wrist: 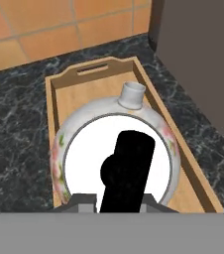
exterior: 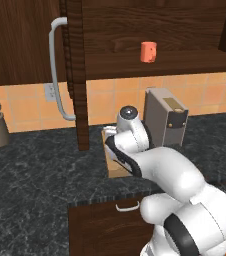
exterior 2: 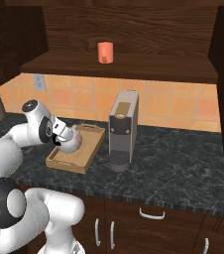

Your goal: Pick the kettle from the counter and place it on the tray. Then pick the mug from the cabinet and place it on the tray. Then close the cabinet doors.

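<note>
The tabletop was dark speckled stone. Above the tray, the cabinet stood open with its doors swung wide. The grey coffee machine stood just beside the tray, on its right. The wooden tray lay flat on the tabletop. The round white kettle was over the tray's middle, its spout toward the tray's far end. The end effector was closed tight on the kettle's black handle. The small orange mug stood on the cabinet shelf, high above the tray.
</note>
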### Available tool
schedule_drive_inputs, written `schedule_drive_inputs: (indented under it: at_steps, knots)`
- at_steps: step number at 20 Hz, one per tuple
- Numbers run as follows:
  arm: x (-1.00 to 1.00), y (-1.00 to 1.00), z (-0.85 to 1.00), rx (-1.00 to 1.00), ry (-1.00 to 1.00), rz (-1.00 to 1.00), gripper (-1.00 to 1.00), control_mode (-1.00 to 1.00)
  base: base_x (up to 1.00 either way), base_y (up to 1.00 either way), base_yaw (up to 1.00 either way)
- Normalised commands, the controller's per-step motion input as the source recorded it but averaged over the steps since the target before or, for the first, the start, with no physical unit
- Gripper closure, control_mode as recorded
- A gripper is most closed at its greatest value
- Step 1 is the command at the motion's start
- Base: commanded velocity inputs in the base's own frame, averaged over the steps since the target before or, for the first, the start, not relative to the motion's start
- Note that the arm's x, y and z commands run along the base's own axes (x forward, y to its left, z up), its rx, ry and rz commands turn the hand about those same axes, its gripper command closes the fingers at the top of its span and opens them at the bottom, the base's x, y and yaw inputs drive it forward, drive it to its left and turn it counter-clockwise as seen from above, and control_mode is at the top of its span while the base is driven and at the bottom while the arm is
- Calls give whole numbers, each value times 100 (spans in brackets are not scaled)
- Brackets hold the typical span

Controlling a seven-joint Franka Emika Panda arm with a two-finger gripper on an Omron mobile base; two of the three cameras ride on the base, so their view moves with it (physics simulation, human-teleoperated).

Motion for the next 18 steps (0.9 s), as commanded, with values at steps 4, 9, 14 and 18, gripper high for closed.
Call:
schedule_drive_inputs:
  at_steps: [4,9,14,18]
  knots:
    - [79,0,-7,-10,9,0,100,-100,0,0,0]
    - [54,0,-11,-3,13,0,100,-100,0,0,0]
    - [48,0,-22,0,7,3,100,-100,0,0,0]
    - [37,-1,-24,0,1,8,100,-100,0,0,0]
